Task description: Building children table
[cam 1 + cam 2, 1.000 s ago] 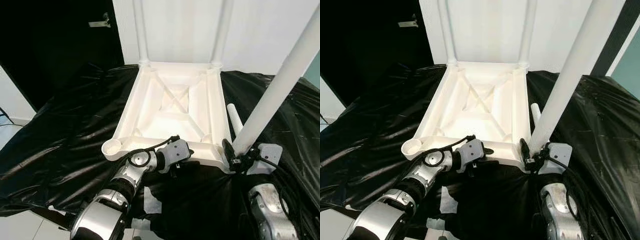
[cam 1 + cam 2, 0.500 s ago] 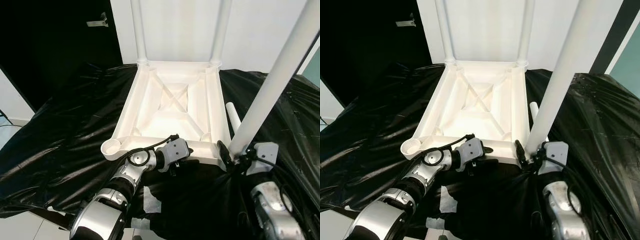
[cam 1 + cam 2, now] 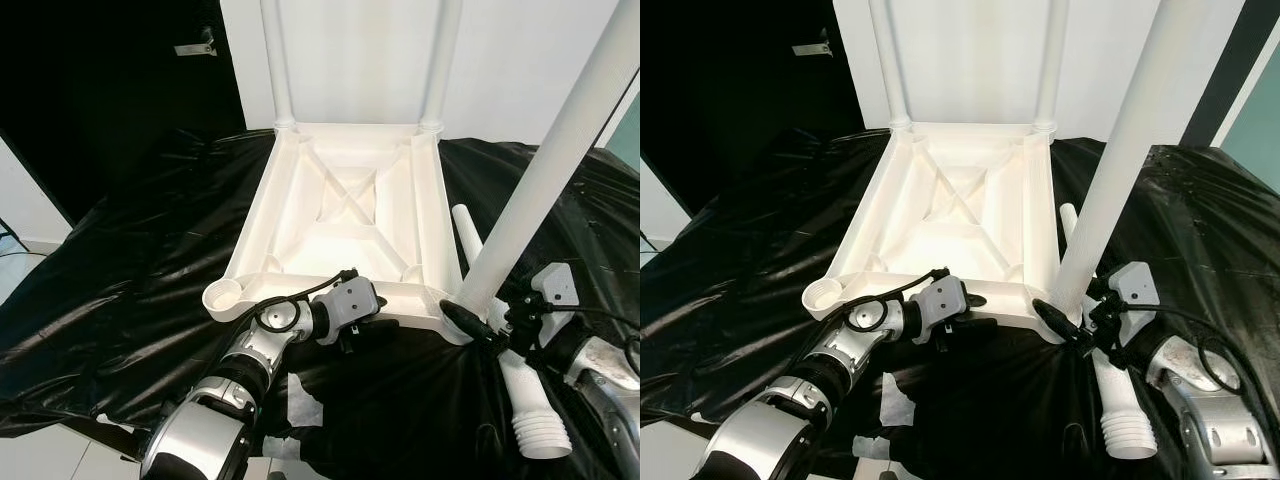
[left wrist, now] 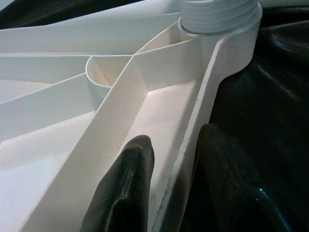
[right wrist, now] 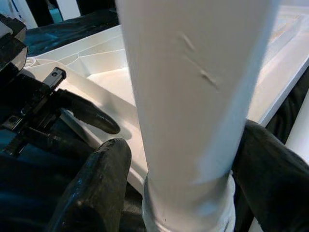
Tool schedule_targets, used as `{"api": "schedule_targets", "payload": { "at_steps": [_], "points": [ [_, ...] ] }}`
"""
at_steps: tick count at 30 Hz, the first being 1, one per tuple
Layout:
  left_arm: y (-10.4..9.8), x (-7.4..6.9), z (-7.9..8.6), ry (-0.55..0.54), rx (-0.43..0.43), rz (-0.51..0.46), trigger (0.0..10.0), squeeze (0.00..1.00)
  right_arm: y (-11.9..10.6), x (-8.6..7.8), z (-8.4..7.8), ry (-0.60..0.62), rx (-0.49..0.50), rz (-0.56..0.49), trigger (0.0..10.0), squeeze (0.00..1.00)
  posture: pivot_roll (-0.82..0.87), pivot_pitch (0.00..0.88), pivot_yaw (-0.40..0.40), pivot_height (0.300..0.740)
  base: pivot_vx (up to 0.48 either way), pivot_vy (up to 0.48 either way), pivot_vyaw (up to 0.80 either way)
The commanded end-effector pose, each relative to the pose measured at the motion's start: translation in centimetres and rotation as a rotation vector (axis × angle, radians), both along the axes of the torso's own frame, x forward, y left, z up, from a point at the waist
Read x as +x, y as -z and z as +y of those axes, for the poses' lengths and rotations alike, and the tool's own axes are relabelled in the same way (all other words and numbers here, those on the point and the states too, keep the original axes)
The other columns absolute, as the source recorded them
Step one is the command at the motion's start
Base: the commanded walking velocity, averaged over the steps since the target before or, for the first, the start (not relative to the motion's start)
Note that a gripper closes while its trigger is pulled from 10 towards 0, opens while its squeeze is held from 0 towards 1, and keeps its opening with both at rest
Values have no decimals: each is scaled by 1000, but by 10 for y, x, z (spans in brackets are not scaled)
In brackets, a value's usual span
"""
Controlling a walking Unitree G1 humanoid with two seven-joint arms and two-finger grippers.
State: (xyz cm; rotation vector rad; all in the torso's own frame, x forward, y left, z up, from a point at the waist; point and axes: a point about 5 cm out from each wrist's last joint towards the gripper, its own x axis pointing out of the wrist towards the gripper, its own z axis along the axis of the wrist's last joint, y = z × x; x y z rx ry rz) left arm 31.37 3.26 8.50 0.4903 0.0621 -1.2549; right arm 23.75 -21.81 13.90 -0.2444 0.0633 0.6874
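Fingers (image 4: pixel 120 193) of the left gripper (image 3: pixel 352 322) pinch the near rim of the upturned white table top (image 3: pixel 345 215), one finger inside the frame, the other outside against the wall. Fingers (image 5: pixel 96 183) of the right gripper (image 3: pixel 1080 318) sit spread on either side of the white leg (image 3: pixel 1120 170) at its base; whether they press the leg cannot be told, as the view is blurred there. That leg stands tilted in the near right corner socket, its upper end cut off at the frame edge. The near left corner socket (image 3: pixel 224 296) is open and empty. Two further legs (image 3: pixel 277 60) stand upright at the far corners, tops cut off.

A loose leg (image 3: pixel 1118 405) with a ribbed threaded end lies on the black plastic sheet (image 3: pixel 130 270) beside the table top, partly hidden behind the right arm. Pale scraps (image 3: pixel 298 400) lie on the sheet near the left arm. A dark door with a handle (image 3: pixel 195 47) stands behind at left.
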Motion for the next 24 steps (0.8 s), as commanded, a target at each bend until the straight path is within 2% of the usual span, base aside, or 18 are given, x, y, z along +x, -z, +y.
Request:
{"api": "schedule_targets", "payload": {
  "at_steps": [1, 8, 12, 14, 16, 17, 19, 21, 22, 24],
  "points": [
    [20, 0, 11, -178, 33, 33, 10000, 0, 11, -7, 8, -110, 19, 98, 0, 0, -23, 0, 12, 740, 0, 0, 0],
    [20, 0, 11, -178, 35, 32, 10000, 0, 16, -14, 12, -138, 55, 154, 0, 0, -23, 0, 13, 740, 0, 0, 0],
    [20, 0, 10, -180, 33, 33, 10000, 0, 22, -20, 29, -88, 140, 134, 0, 0, -20, 0, 13, 740, 0, 0, 0],
    [20, 0, 11, -179, 35, 33, 10000, 0, 26, -20, 41, 6, 201, 90, 0, 0, -19, 0, 14, 740, 0, 0, 0],
    [18, 2, 11, -185, 29, 31, 10000, 0, 27, -20, 44, 180, 261, 30, 0, 0, -15, 0, 12, 740, 0, 0, 0],
    [18, 2, 11, -185, 29, 31, 10000, 0, 27, -20, 44, 180, 261, 30, 0, 0, -15, 0, 12, 740, 0, 0, 0],
    [18, 2, 12, -188, 31, 27, 10000, 0, 27, -23, 37, 396, 286, -48, 0, 0, -17, 0, 8, 740, 0, 0, 0],
    [19, 2, 13, -187, 35, 28, 10000, 0, 29, -26, 31, 558, 290, -98, 0, 0, -17, 0, 8, 740, 0, 0, 0],
    [19, 2, 13, -187, 35, 28, 10000, 0, 29, -26, 31, 558, 290, -98, 0, 0, -17, 0, 8, 740, 0, 0, 0],
    [20, 1, 13, -185, 36, 30, 10000, 0, 30, -28, 28, 652, 286, -122, 0, 0, -21, 0, 10, 740, 0, 0, 0]
  ]
}}
